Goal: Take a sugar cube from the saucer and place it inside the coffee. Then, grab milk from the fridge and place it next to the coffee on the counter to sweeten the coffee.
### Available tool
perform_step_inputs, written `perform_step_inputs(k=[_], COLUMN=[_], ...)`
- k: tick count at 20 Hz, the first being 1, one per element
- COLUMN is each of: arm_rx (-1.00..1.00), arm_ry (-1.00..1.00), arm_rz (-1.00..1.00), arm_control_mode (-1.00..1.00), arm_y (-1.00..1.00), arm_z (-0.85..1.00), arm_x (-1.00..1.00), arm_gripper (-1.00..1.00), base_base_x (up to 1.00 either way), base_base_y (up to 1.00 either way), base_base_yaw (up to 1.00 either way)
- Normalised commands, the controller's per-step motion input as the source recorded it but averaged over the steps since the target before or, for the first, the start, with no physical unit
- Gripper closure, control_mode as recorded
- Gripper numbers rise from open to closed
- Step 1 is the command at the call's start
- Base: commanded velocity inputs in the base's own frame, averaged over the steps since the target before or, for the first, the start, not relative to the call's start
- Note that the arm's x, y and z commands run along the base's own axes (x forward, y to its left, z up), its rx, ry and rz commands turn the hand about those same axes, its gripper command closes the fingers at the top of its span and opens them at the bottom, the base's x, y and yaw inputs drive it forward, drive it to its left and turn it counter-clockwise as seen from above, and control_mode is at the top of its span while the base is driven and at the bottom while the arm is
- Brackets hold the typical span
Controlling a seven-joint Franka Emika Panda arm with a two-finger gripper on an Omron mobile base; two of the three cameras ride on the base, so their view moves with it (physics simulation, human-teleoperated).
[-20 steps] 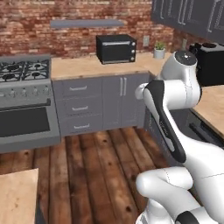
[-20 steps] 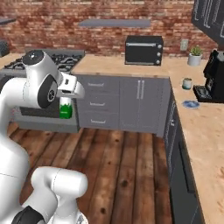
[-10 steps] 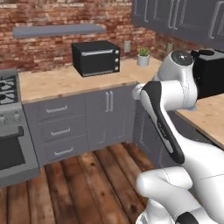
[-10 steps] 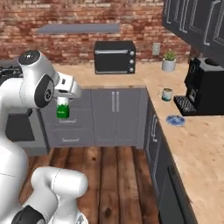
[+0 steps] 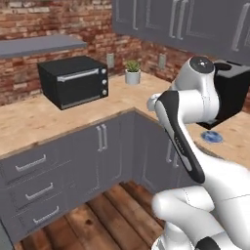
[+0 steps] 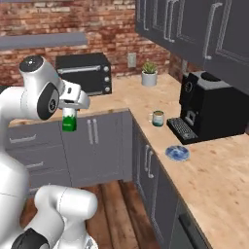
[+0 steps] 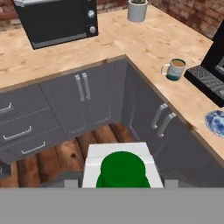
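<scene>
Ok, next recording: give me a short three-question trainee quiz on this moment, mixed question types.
1. True or false: the gripper carries the milk above the floor, not yet over the counter.
2. What stands nearest the coffee? A) microwave B) coffee machine C) plant
3. Fill in: the saucer lies on the counter in front of the ____.

Key: 1 true; 2 B; 3 coffee machine.
</scene>
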Motion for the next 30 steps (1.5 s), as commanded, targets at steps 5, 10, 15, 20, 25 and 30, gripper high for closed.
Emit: perform_step_inputs(k=[5, 10, 15, 20, 25, 30], arm_rx=[0.00, 0.00, 0.00, 0.00, 0.00, 0.00], arm_ry=[0.00, 0.00, 0.00, 0.00, 0.00, 0.00], arm_rz=[0.00, 0.00, 0.00, 0.00, 0.00, 0.00], arm_control_mode=[1.00, 1.00, 1.00, 1.00, 1.00, 1.00], arm_y=[0.00, 0.00, 0.00, 0.00, 0.00, 0.00], arm_z=[0.00, 0.00, 0.00, 0.00, 0.00, 0.00], arm_x=[0.00, 0.00, 0.00, 0.00, 0.00, 0.00], arm_gripper=[1.00, 1.00, 1.00, 1.00, 1.00, 1.00], base_base_x=[0.44, 0.34, 0.35, 0.49, 0.48, 0.26], base_base_y=[0.00, 0.00, 0.08, 0.27, 0.59, 0.54], base_base_yaw=[-0.47, -0.49, -0.50, -0.46, -0.39, -0.36])
